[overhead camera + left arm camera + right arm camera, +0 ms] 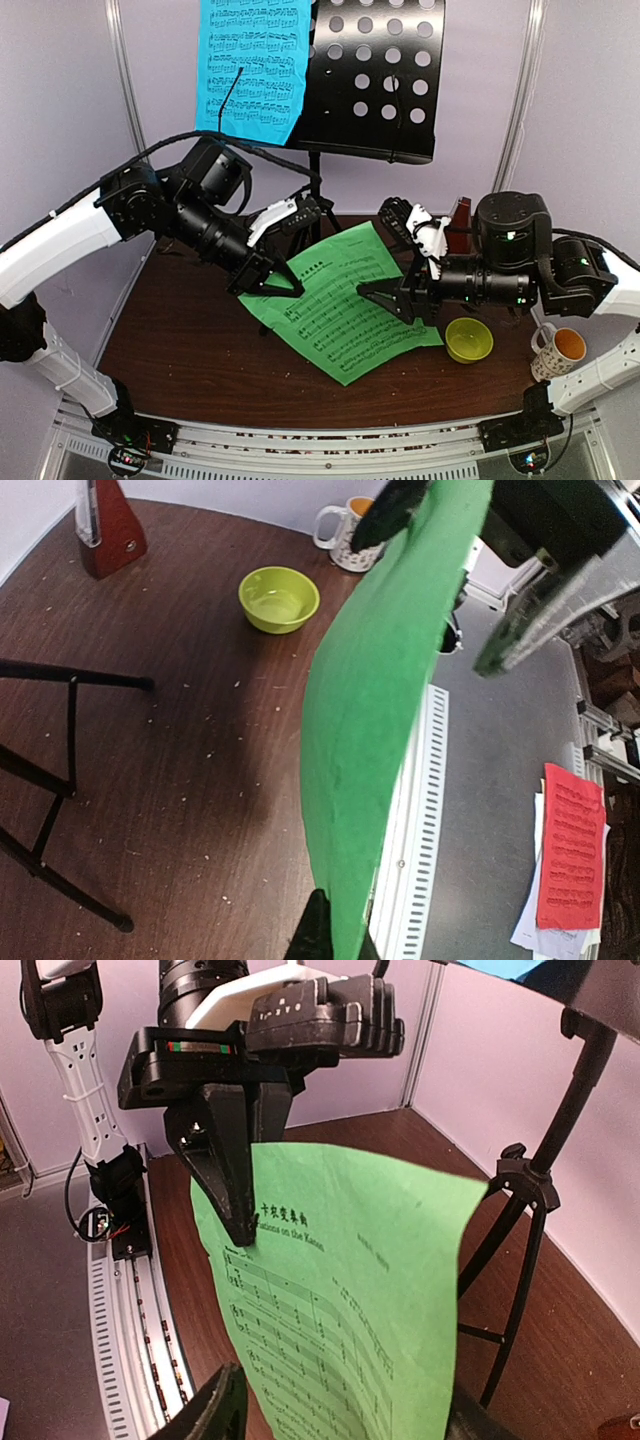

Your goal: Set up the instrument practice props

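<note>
Bright, even overhead light; soft shadow beside the green sheet (340,305) on the table (180,350). Wrist views bow at edges, lower foreground blurred.

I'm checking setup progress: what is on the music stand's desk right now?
A blue music sheet covers the left part of the perforated desk; the right part is bare. Whatever lies behind the sheet is hidden, and the desk's top is cut off.
</note>
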